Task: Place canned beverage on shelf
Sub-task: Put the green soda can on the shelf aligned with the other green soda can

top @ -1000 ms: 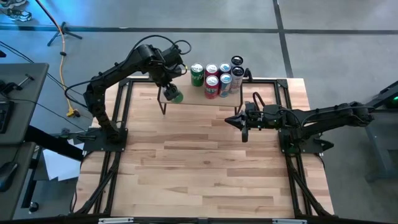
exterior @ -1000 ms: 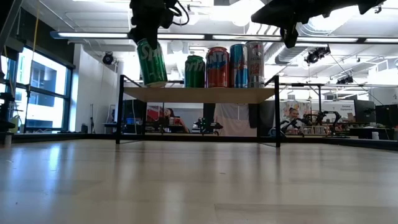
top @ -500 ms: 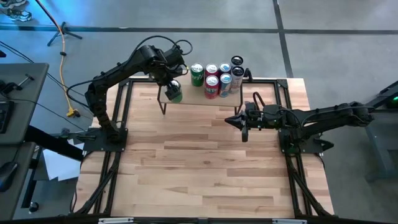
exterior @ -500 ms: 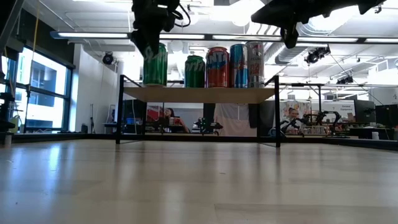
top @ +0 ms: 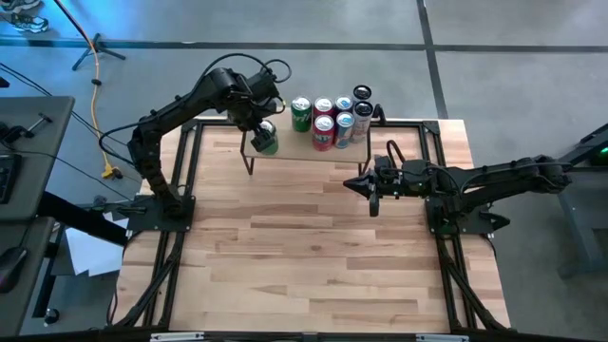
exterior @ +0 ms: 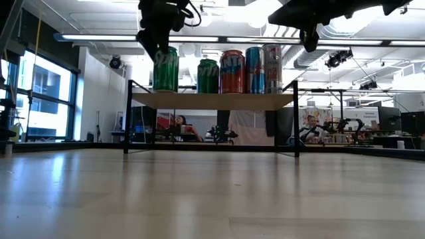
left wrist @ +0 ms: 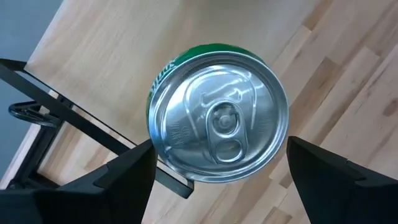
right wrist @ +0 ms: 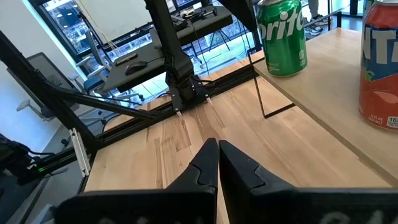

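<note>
The green canned beverage [top: 266, 141] [exterior: 165, 70] stands upright on its base at the left end of the shelf [top: 302, 152] [exterior: 212, 101]. My left gripper [left wrist: 217, 152] [exterior: 158, 48] points down over it, open. Its fingers flank the can's silver top [left wrist: 217, 121] with a narrow gap on each side. My right gripper [top: 350, 183] [right wrist: 217, 146] is shut with nothing in it. It hangs level above the table, off the shelf's near right corner.
Several other cans, green [top: 301, 112], red [top: 324, 131], blue and silver, crowd the shelf's right half [exterior: 246, 70]. Black frame rails [top: 180, 190] run along the table's left and right sides. Bare tabletop [top: 304, 256] lies between the shelf and the near edge.
The green can leaned under my left gripper a second ago. It has since tipped upright and stands on the shelf's left end. My left gripper has stayed over it, and my right arm has kept still.
</note>
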Robot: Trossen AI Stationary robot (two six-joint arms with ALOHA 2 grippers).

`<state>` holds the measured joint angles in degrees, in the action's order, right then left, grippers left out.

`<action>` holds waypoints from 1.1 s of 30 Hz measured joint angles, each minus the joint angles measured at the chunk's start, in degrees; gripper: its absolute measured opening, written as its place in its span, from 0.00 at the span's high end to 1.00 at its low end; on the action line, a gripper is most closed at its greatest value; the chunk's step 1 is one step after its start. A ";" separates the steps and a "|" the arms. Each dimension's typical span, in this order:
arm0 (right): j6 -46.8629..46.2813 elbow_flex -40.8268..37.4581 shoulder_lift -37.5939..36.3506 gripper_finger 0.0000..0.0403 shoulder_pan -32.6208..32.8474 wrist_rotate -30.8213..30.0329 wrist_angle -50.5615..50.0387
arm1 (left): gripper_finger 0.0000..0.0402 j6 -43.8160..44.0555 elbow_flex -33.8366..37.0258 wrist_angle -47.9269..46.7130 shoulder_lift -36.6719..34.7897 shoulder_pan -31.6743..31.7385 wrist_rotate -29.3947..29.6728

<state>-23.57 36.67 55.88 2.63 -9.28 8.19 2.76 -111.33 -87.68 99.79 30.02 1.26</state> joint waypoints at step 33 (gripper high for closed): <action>1.53 0.02 0.11 1.00 -0.01 -0.02 -0.27 | 0.23 16.88 8.56 17.09 -19.89 -16.90 17.80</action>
<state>-22.04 36.69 55.99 2.62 -9.30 7.91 19.65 -102.77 -70.58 79.90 13.12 19.06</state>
